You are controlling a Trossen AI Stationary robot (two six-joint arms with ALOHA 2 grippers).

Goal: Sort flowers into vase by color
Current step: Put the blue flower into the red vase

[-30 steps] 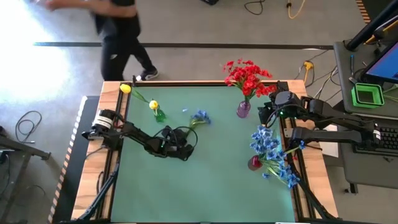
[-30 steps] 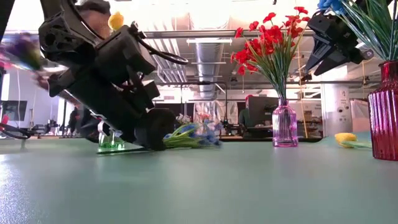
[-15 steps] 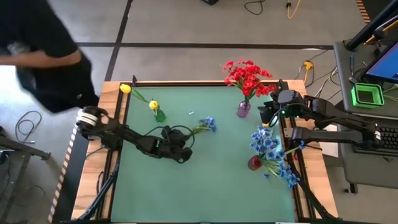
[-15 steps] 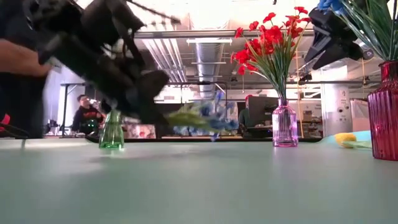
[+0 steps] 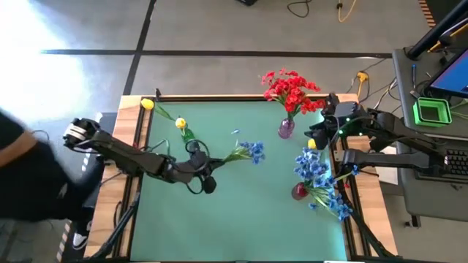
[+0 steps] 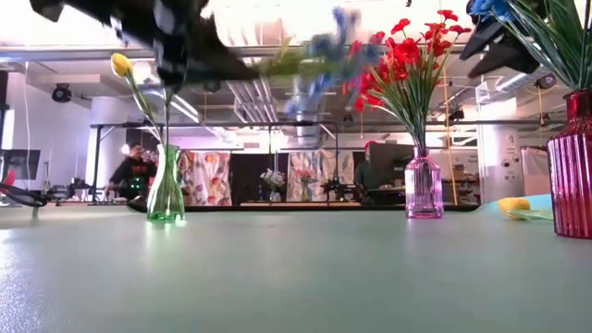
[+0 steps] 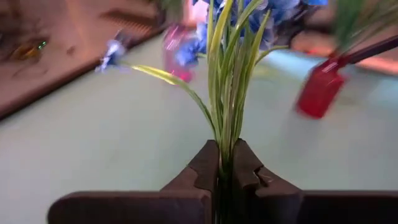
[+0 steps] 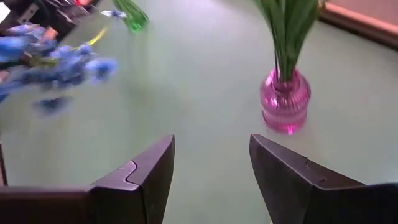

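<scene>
My left gripper (image 5: 213,162) is shut on a blue flower (image 5: 252,151) and holds it above the middle of the green table, blooms toward the right. A green vase (image 5: 188,135) at the far left holds two yellow flowers (image 5: 180,123). The pink vase (image 5: 286,128) holds red flowers (image 5: 291,88). Near the right edge, the red vase (image 5: 300,191) holds blue flowers (image 5: 318,174). My right gripper (image 8: 211,168) hangs open and empty above the right edge, near the pink vase (image 8: 285,102). My left gripper pinches the lower end of the blue flower's stem and leaves (image 7: 225,149) between its two fingers. The fingers come from the table's left and lie along the stem. The flower (image 6: 324,55) is lifted clear, sticking out past the fingertips toward the right.
One yellow flower (image 5: 148,104) in the green vase leans toward the table's far left corner. Another yellow bloom (image 6: 513,205) lies on the table by the right edge, next to the red vase (image 6: 573,166). A person stands off the table's left side. The near half of the table is bare except for the red vase and its flowers.
My left gripper has risen from the table and tipped up toward level, carrying the blue flower. The flower lay on the table by the green vase; now it hangs clear of the table and farther toward the right. A person has walked from the far side around to the left.
</scene>
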